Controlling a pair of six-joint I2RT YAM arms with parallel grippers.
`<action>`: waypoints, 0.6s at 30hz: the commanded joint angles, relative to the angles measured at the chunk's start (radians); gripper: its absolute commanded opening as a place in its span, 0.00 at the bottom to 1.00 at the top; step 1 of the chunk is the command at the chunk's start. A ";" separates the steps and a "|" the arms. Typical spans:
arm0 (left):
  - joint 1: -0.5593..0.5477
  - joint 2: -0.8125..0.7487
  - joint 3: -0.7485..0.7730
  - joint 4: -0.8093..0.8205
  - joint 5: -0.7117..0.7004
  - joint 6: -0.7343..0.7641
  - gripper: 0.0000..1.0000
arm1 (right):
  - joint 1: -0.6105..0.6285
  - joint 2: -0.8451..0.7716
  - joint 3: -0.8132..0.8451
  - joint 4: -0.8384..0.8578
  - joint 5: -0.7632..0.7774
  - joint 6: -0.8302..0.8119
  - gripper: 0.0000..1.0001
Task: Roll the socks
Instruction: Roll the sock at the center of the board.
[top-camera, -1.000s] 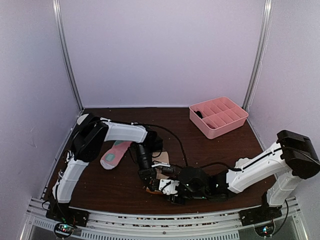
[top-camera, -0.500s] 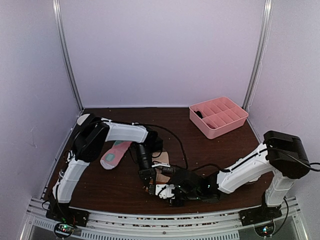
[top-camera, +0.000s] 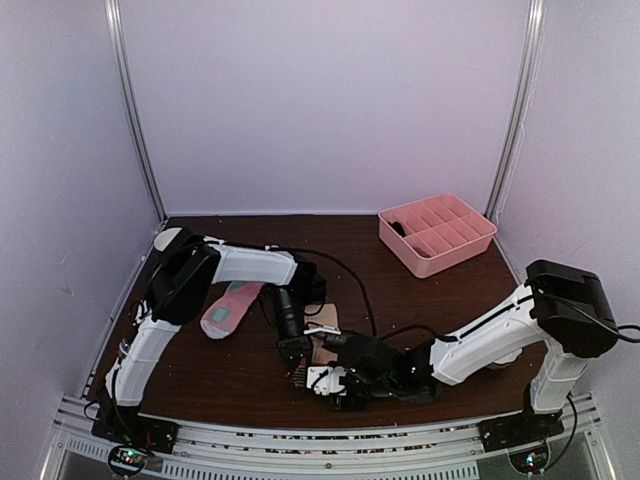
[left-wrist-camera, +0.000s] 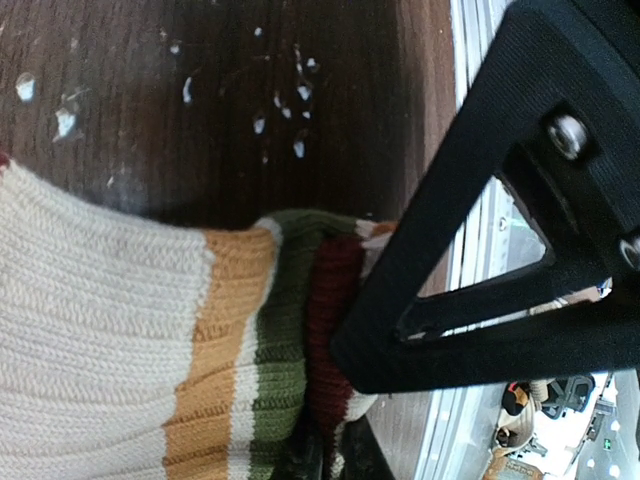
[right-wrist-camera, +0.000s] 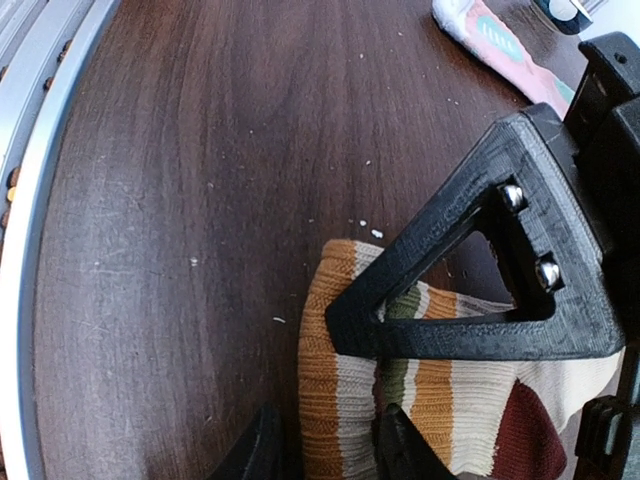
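Down by the front edge of the table (top-camera: 430, 310), between my two wrists, the beige sock (left-wrist-camera: 100, 330) lies with its orange, green and maroon cuff bands toward the rail. My left gripper (top-camera: 297, 362) is pressed together on the maroon cuff edge. My right gripper (right-wrist-camera: 330, 452) stands part-spread with the striped band between its tips, and I cannot tell whether it bites the fabric or merely straddles it. I judge the ribbed knit light, limp and stretchy: it should fold wherever it is pushed and spring loose if released, so the hold belongs on the thick cuff, through both layers, where the ribbing gives purchase. The pink sock (top-camera: 228, 308) lies flat well to the left, beside my left arm, untouched. From above, both wrists cover most of the beige sock. The wrist cameras cut off its foot and toe, so how much of it is rolled cannot be made out.
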 joint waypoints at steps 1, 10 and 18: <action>0.005 0.033 0.012 0.007 -0.057 0.018 0.09 | -0.017 -0.003 0.023 -0.051 0.019 -0.012 0.32; 0.004 -0.042 -0.039 0.092 -0.069 -0.008 0.38 | -0.058 0.076 0.048 -0.122 -0.046 0.083 0.15; 0.053 -0.265 -0.213 0.357 -0.155 -0.102 0.66 | -0.085 0.083 -0.025 -0.103 -0.152 0.181 0.02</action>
